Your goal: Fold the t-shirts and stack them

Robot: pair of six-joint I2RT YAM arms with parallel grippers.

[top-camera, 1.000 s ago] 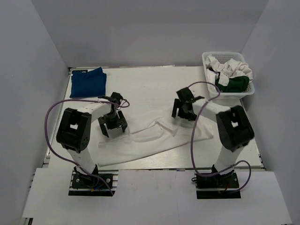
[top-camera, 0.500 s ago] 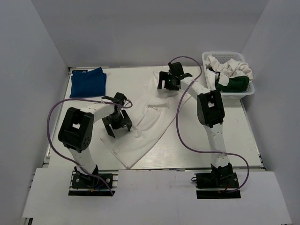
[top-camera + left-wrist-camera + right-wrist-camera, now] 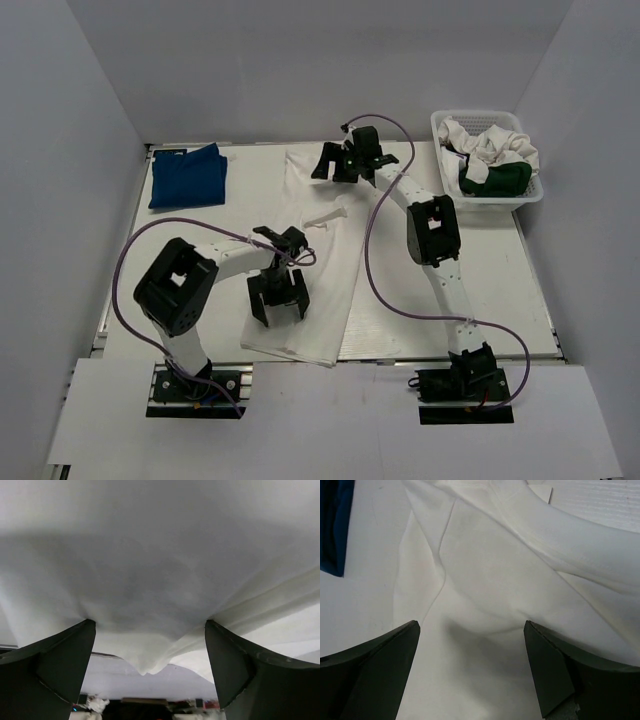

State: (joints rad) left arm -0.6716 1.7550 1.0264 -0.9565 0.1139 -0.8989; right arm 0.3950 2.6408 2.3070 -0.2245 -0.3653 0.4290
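A white t-shirt (image 3: 325,280) lies stretched out in a long band from the back of the table to its near edge. My left gripper (image 3: 278,300) stands open over the shirt's near end. In the left wrist view, white cloth (image 3: 160,555) spreads beneath the open fingers of the left gripper (image 3: 150,625). My right gripper (image 3: 345,162) is open at the shirt's far end. In the right wrist view, wrinkled white cloth (image 3: 495,570) lies under the right gripper (image 3: 471,625). A folded royal blue t-shirt (image 3: 188,175) rests at the back left, and its edge (image 3: 330,525) shows in the right wrist view.
A white lattice basket (image 3: 530,190) at the back right holds crumpled white t-shirts (image 3: 490,142) and a dark green one (image 3: 498,180). Grey walls close in the table on three sides. Purple cables loop off both arms.
The right arm has reached far back and left. The white t-shirt has swung from lying across the table to running front to back. The left gripper has moved right and nearer.
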